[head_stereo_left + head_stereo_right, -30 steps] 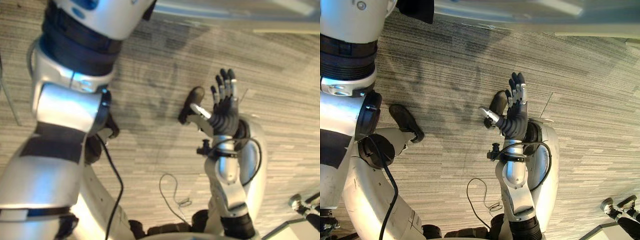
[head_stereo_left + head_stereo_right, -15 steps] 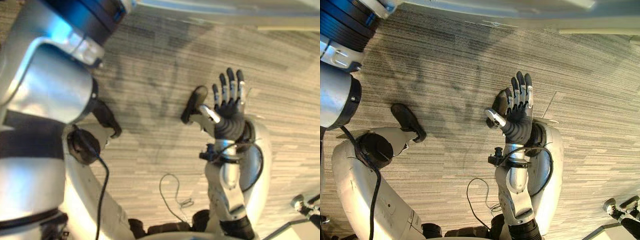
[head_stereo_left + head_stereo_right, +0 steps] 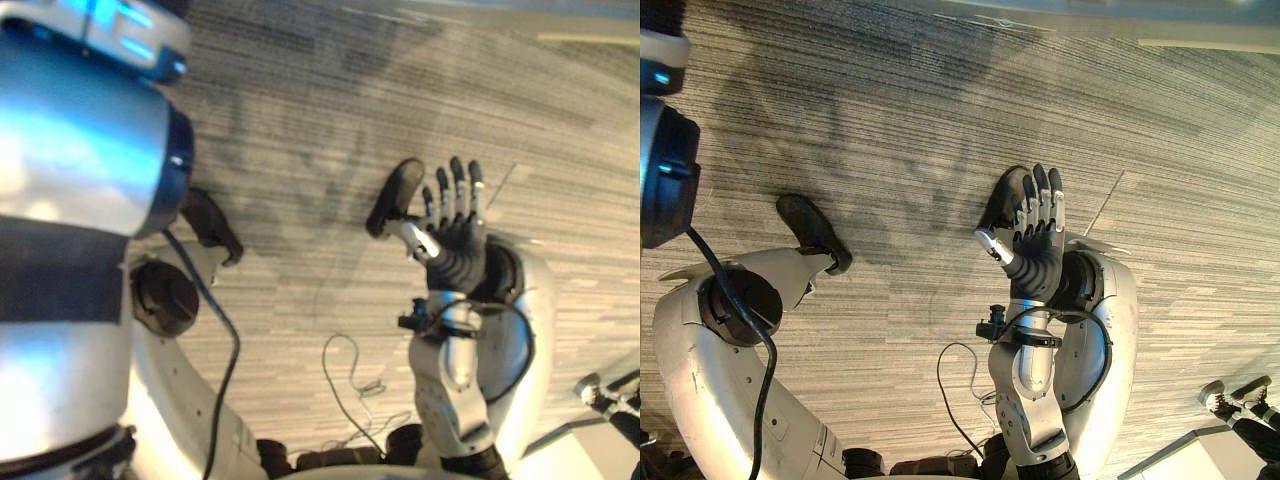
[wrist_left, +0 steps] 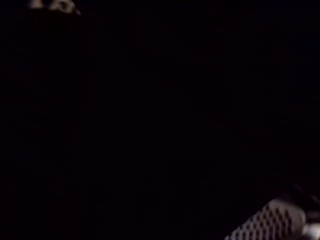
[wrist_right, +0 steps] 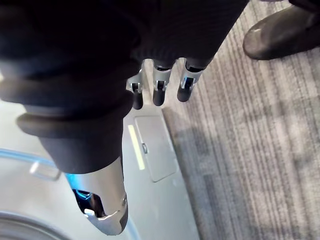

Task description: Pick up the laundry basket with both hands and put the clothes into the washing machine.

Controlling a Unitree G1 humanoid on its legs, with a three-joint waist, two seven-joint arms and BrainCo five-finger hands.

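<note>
Our right hand (image 3: 1035, 248) hovers empty, fingers straight and apart, over the grey striped carpet floor (image 3: 890, 120). That white panel (image 5: 160, 200) is perhaps the washing machine. Next, we reach for the laundry basket.

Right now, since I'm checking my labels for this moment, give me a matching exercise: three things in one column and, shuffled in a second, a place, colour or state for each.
Column one:
1. right hand
2. carpet
3. small hatch

Column two:
A. grey, striped
B. set in the white panel
C. open, fingers straight

Pairs: 1-C, 2-A, 3-B.
</note>
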